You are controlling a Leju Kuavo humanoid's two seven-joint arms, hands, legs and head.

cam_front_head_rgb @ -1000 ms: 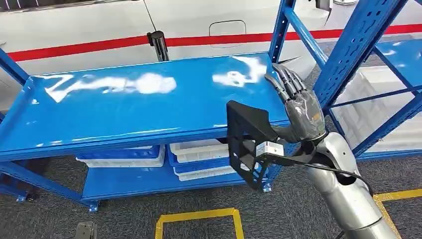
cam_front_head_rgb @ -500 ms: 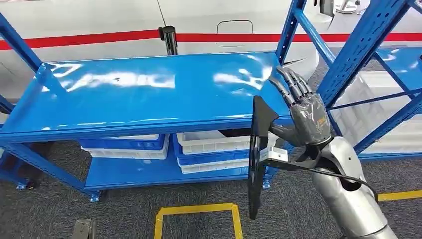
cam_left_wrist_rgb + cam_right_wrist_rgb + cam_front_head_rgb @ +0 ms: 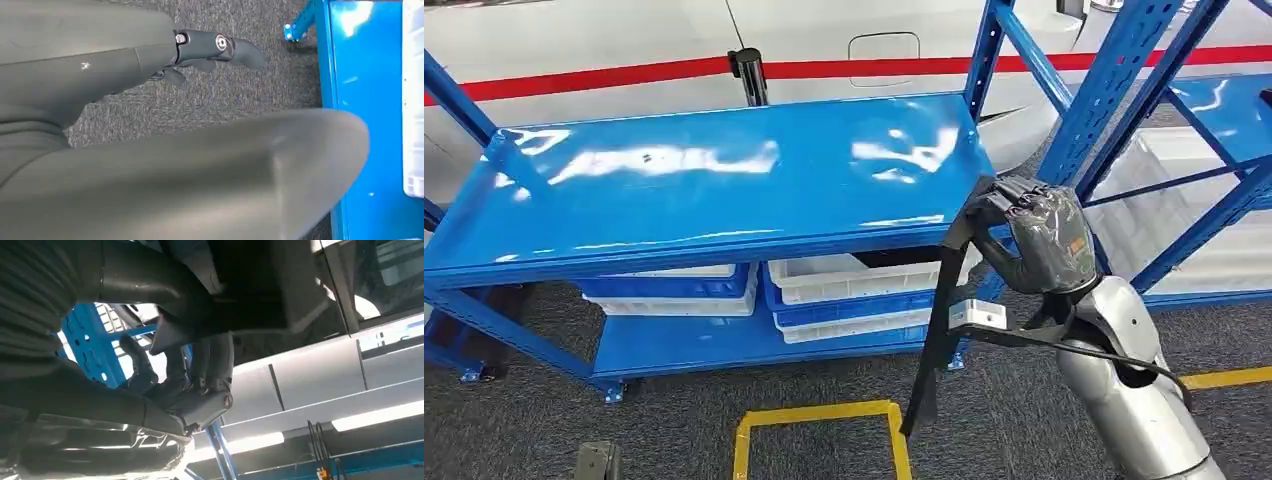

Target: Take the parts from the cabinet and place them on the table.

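Observation:
A flat black part (image 3: pixel 934 340) hangs edge-on in front of the blue cabinet shelf (image 3: pixel 704 190), off its right front corner. My right hand (image 3: pixel 1039 240) grips the part's top edge with its fingers curled over it. The right wrist view shows the same dark part (image 3: pixel 250 285) pressed against the curled fingers (image 3: pixel 200 385). The shelf's top surface is bare and shiny. My left hand (image 3: pixel 215 45) hangs over the grey carpet beside the rack's foot, a finger stretched out and nothing in it.
White and blue bins (image 3: pixel 844 280) sit on the lower shelf. A second blue rack (image 3: pixel 1124 90) stands close on the right. Yellow floor tape (image 3: pixel 824 415) marks a box on the carpet in front. A white vehicle body is behind a red barrier belt.
The black part has turned from face-on to edge-on. My right hand's fingers, spread upward a second ago, now curl over the part's top. The camera has shifted slightly.

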